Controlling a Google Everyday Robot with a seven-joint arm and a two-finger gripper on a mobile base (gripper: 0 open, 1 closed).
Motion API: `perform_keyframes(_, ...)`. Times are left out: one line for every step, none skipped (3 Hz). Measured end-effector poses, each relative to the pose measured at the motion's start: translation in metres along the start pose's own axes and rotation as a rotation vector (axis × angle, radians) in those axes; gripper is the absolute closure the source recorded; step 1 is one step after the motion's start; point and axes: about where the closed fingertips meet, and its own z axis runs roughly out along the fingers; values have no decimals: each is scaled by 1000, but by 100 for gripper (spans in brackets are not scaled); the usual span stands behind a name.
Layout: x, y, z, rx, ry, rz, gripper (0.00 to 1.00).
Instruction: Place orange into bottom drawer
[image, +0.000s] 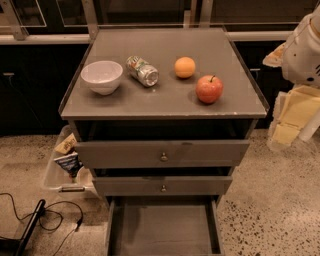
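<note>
The orange sits on the grey cabinet top, right of centre and just behind the red apple. The bottom drawer is pulled out toward me, and its grey floor is bare. The two upper drawers with brass knobs stand slightly ajar. My open gripper is partly in view. Its white hand and yellow fingers show at the right edge, level with the cabinet top and apart from the orange.
A white bowl and a can lying on its side are on the left of the top. A clear bin with snack packs stands on the floor to the left, with black cables nearby. My gripper's yellow fingers are at the right.
</note>
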Motion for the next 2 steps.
perform_keyframes(-11, -8, 4, 18, -13, -12, 0)
perform_keyframes(-42, -35, 13, 81, -70, -82, 0)
